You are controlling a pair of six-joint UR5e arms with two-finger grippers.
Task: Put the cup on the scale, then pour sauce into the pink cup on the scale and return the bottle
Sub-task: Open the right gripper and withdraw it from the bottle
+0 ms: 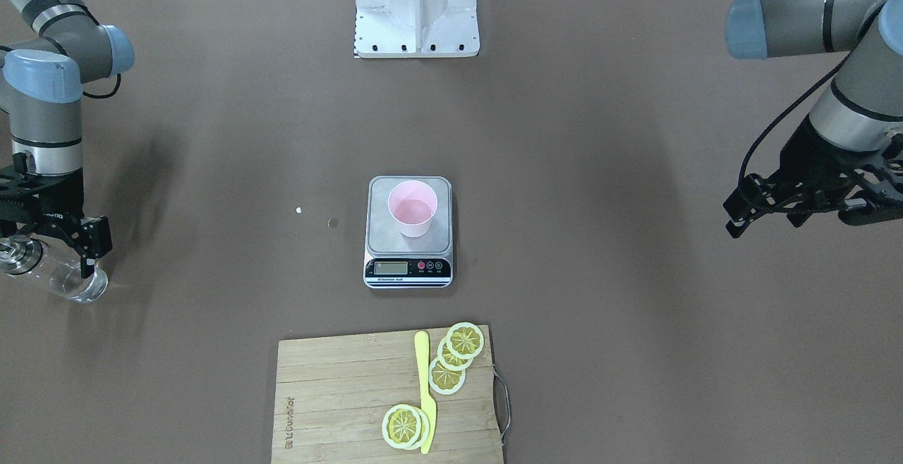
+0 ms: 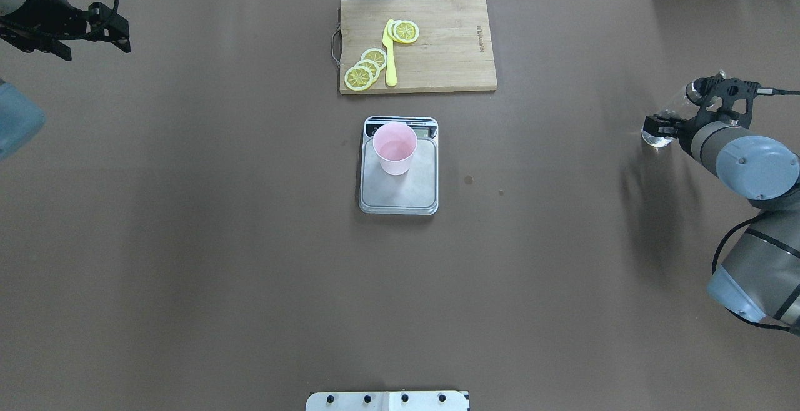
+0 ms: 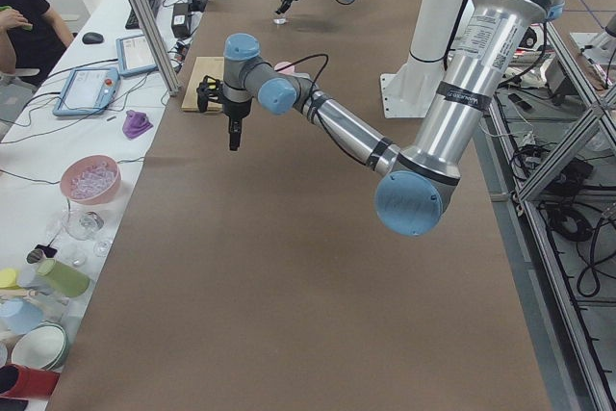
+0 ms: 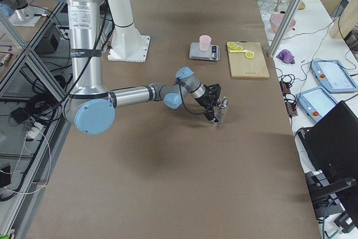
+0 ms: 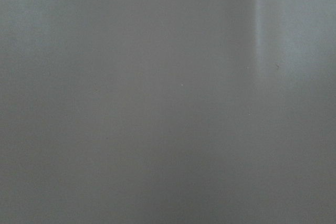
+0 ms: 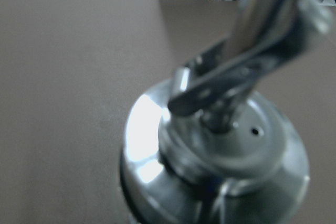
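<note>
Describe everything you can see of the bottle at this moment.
The bottle is small, cylindrical and made of clear glass, with a shiny metal pouring cap and spout on top. Its contents look colourless. It stands roughly upright on the robot's right side of the table, far from the scale. The right gripper has a finger on either side of the glass body but is not closed on it. Whether the base rests on the table is unclear.

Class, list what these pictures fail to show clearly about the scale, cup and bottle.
Scale display reading: too small in both table views.
Bottle liquid level: right gripper overlaps it front-facing; right wrist view shows only the blurred cap.
Cup fill amount: too small and faint.
</note>
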